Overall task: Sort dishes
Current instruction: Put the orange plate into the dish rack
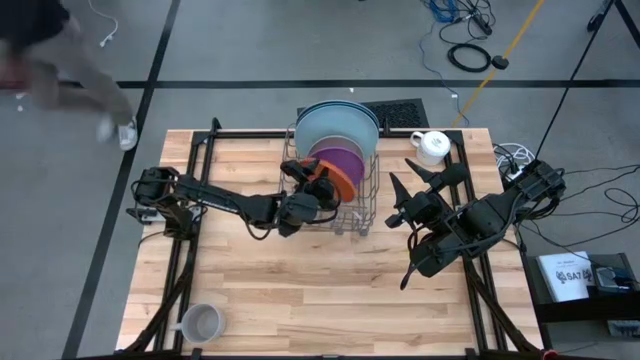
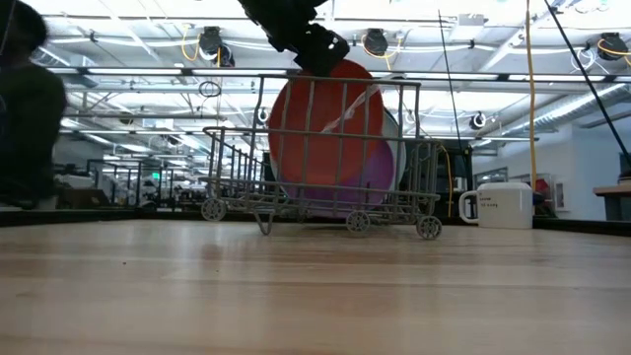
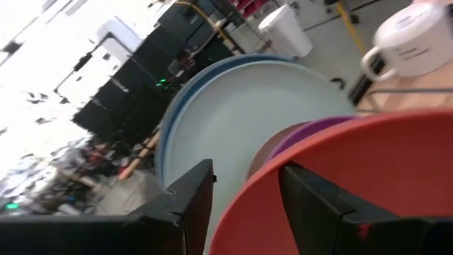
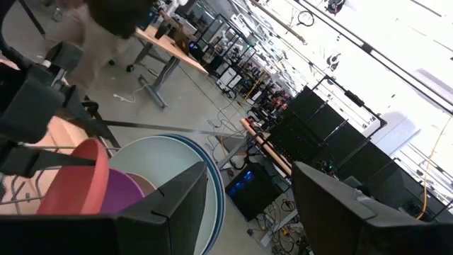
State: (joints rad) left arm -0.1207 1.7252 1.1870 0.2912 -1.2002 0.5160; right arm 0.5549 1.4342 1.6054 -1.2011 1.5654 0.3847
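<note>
Left wrist view, orange plate's [image 3: 340, 184] rim between left fingers [image 3: 191, 202], not gripped, right fingers [image 4: 177, 205] spread, empty

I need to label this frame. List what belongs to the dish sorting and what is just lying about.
Part of the job:
- orange plate, left hand at its rim
- purple plate
- light blue plate
- wire rack holding them

Lying about:
- white mug beside the rack
- grey mug at the table's near corner
- right hand, idle
</note>
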